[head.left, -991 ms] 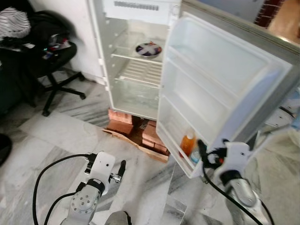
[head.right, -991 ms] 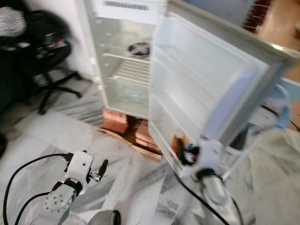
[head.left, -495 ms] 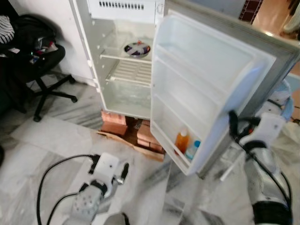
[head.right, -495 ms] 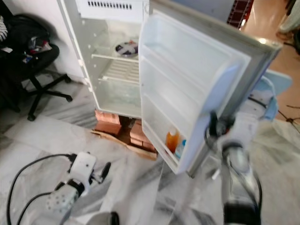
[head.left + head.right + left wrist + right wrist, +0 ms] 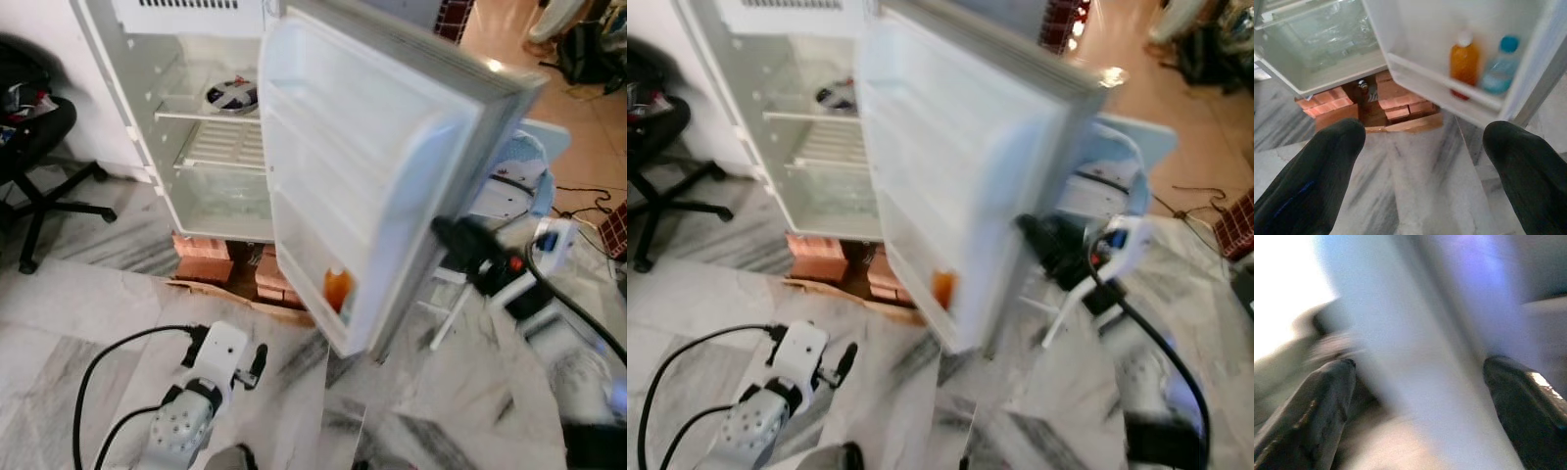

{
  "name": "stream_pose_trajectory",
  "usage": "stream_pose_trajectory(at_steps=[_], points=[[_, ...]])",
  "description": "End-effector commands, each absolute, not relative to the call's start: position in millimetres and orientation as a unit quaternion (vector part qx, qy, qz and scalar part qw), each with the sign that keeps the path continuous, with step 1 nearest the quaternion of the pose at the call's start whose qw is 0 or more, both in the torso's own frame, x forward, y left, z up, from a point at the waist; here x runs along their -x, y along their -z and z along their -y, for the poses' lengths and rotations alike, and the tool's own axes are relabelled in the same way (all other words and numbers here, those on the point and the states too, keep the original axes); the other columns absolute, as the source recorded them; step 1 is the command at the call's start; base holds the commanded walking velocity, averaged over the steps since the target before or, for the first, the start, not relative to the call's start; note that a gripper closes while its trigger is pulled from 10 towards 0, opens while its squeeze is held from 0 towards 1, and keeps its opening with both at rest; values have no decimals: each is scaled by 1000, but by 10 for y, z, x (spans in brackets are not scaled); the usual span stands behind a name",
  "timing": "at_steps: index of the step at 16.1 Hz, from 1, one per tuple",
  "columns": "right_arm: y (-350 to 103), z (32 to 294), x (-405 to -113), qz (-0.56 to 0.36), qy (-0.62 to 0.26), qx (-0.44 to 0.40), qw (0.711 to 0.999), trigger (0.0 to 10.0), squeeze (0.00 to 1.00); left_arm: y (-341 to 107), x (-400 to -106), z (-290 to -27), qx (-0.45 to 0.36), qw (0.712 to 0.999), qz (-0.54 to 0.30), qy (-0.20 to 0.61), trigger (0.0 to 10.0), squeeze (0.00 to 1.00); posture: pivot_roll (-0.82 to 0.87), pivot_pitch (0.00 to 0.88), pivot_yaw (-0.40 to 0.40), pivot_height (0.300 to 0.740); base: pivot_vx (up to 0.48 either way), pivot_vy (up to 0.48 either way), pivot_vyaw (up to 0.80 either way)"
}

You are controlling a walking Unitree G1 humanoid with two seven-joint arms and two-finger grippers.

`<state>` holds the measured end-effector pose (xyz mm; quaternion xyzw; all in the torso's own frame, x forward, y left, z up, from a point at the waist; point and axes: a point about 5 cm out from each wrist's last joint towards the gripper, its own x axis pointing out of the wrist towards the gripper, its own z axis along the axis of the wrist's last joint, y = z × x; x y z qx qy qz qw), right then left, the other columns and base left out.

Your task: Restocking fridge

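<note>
Left wrist view: the left gripper (image 5: 1420, 196) hangs low over the marble floor (image 5: 1415, 161) with its 2 black fingers (image 5: 1308, 181) spread wide and nothing between them.
Just past those fingers, the bottom shelf of the open fridge door (image 5: 362, 166) carries an orange bottle (image 5: 1464, 61) and a blue-capped bottle (image 5: 1497, 66), standing side by side and upright. The fridge (image 5: 186, 108) stands on red bricks (image 5: 201, 257), its wire shelves bare apart from 1 bowl (image 5: 231, 95) on the upper shelf. In the head views the right gripper (image 5: 460, 240) is raised against the door's outer edge, on the outside face; its wrist view is blurred, yet its 2 fingers (image 5: 1308, 416) show parted with the pale door edge between them, contact unclear. A black office chair (image 5: 34, 147) stands at far left, against the wall.
</note>
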<state>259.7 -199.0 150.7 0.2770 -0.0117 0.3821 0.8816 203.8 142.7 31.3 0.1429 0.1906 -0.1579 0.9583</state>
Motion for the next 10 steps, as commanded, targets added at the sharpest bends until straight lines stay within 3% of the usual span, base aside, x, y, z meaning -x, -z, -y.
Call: stream_pose_trajectory(at_steps=[1, 2, 4, 8, 10], points=[[-1813, 1628, -2315, 36, -539, -300, 786, 10000, 0, -272, -1937, -1522, -155, 954, -209, 151, 10000, 0, 177, 111, -32, 740, 0, 0, 0], [-1804, 1599, -2221, 24, -555, -313, 770, 10000, 0, -260, -1905, -1550, -157, 953, -214, 149, 10000, 0, 179, 112, -34, 740, 0, 0, 0], [-1356, 1561, -1770, -103, -582, -321, 740, 10000, 0, -221, -1744, -1694, -155, 952, -233, 121, 10000, 0, 199, 135, -47, 740, 0, 0, 0], [-1004, 1633, -1603, -204, -582, -280, 736, 10000, 0, -240, -1728, -1722, -167, 951, -233, 119, 10000, 0, 215, 134, -42, 740, 0, 0, 0], [-994, 1634, -1697, -197, -564, -265, 757, 10000, 0, -254, -1738, -1719, -172, 950, -231, 122, 10000, 0, 219, 132, -36, 740, 0, 0, 0]])
